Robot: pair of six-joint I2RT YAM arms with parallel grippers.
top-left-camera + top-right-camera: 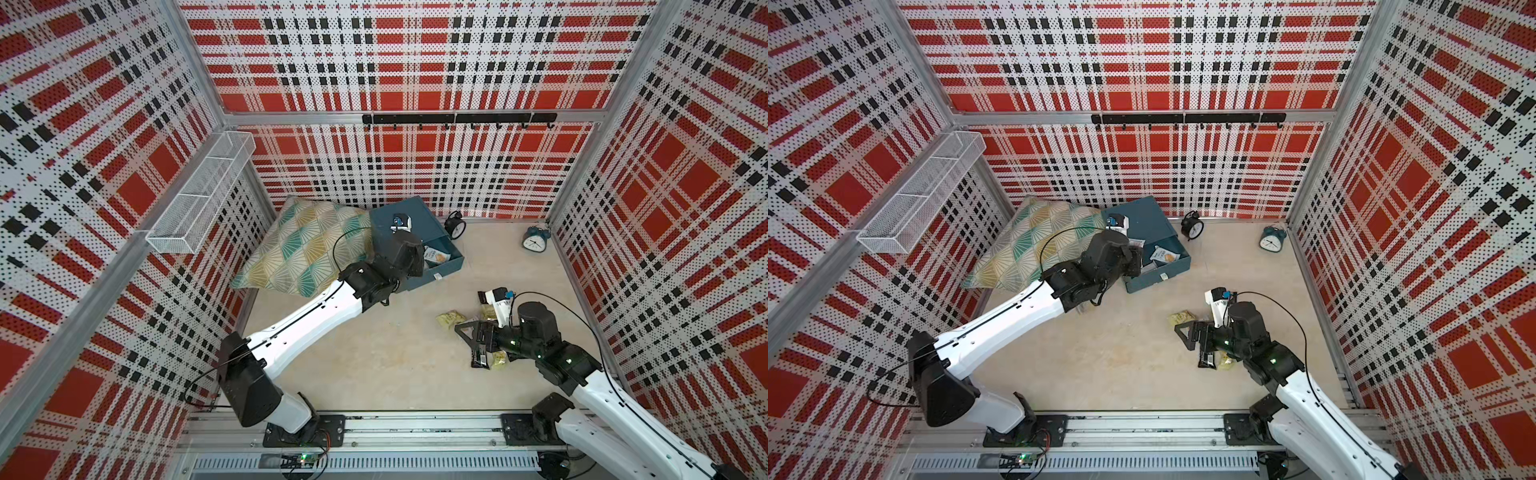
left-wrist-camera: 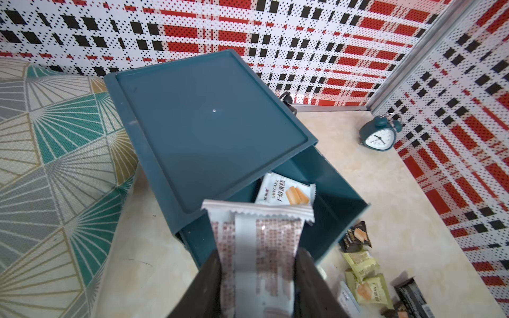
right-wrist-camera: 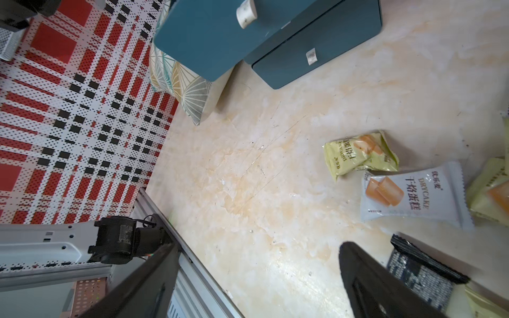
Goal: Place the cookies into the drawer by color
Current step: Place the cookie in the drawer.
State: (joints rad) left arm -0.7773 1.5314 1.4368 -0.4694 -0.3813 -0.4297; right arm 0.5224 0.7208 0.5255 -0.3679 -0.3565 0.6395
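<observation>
The teal drawer cabinet stands at the back, its top drawer pulled open with two white cookie packets inside. My left gripper is shut on a white-silver cookie packet, held over the open drawer's front. Loose cookies lie on the table to the right: several yellow-green ones, a white one and some black ones. My right gripper hovers open beside this pile, nothing between its fingers.
A patterned pillow leans against the cabinet's left side. A black alarm clock and a teal one stand at the back. A white wire basket hangs on the left wall, a black hook rail on the back wall.
</observation>
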